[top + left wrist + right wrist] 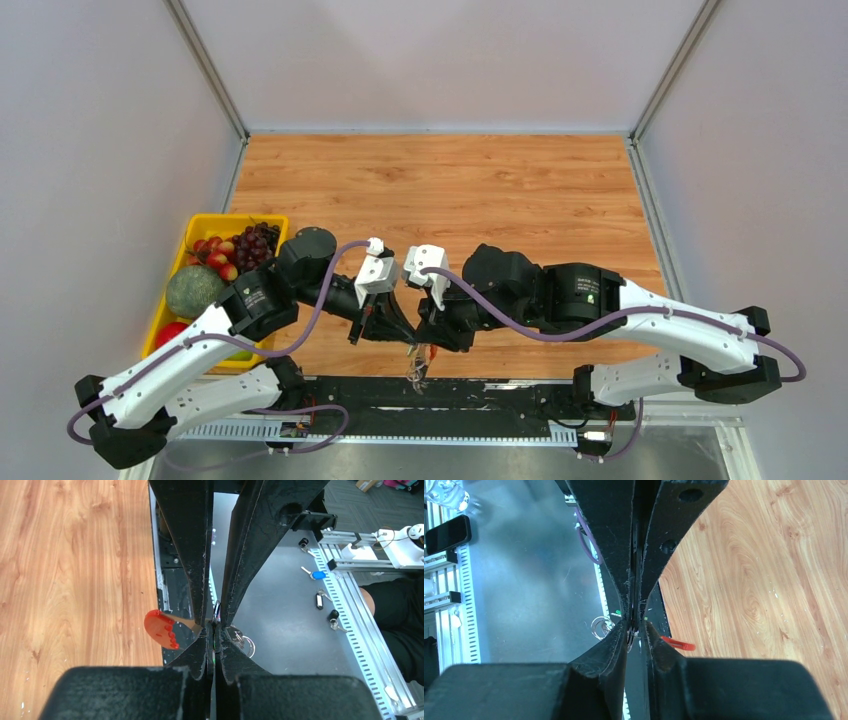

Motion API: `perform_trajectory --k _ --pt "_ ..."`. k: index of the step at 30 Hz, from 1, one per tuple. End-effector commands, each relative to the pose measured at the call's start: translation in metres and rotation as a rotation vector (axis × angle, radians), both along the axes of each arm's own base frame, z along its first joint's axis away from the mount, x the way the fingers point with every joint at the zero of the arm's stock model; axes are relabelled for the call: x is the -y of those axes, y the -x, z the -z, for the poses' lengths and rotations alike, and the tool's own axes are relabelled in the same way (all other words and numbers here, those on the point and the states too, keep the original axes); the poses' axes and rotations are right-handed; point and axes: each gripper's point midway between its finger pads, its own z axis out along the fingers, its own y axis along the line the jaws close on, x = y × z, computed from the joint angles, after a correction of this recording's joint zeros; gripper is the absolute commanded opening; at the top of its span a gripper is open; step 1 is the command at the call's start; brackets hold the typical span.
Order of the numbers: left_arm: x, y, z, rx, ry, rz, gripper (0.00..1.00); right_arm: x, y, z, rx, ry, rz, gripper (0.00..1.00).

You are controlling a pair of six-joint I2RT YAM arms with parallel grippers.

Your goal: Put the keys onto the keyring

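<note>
left gripper (214, 634): pressed together, tip to tip with the other, nipping thin silvery metal of the keyring (161, 630).
right gripper (635, 631): also squeezed to a slit on that metal, as far as I could tell.
keyring: low centre of the overhead view, at the near table (450, 190) edge; its red charm stuck out left in the left wrist view.
keys (213, 655): 1 green fleck inside the slit; holder unclear.
yellow tray (262, 220): left edge, fruit (225, 255) inside.
</note>
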Motion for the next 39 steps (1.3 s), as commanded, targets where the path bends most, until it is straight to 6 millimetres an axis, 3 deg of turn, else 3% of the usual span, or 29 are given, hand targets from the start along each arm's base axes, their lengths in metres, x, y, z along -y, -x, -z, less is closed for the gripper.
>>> perform_trajectory --k 1,7,15,16,19,25,39 --pt "-0.002 0.004 -0.012 0.046 0.045 0.024 0.00 -0.003 0.003 -0.019 -0.012 -0.049 -0.009 0.16" --pt "-0.002 0.002 -0.011 0.053 0.041 0.008 0.00 -0.003 0.004 -0.015 -0.011 -0.037 -0.020 0.00" --pt "-0.003 -0.002 -0.018 0.077 0.070 -0.027 0.00 0.003 0.006 -0.014 -0.004 -0.056 -0.032 0.00" --pt "-0.002 -0.002 -0.017 0.076 0.072 -0.033 0.02 0.004 0.006 -0.017 0.001 -0.072 -0.030 0.00" --pt "-0.004 -0.001 -0.029 0.092 0.129 -0.044 0.23 0.005 0.003 -0.024 0.021 -0.117 -0.021 0.00" --pt "-0.009 0.002 -0.046 0.113 0.208 -0.069 0.39 0.007 -0.003 -0.041 0.066 -0.186 0.001 0.00" --pt "0.006 -0.010 -0.039 0.076 0.183 -0.084 0.39 0.011 -0.002 -0.063 0.122 -0.265 -0.030 0.00"
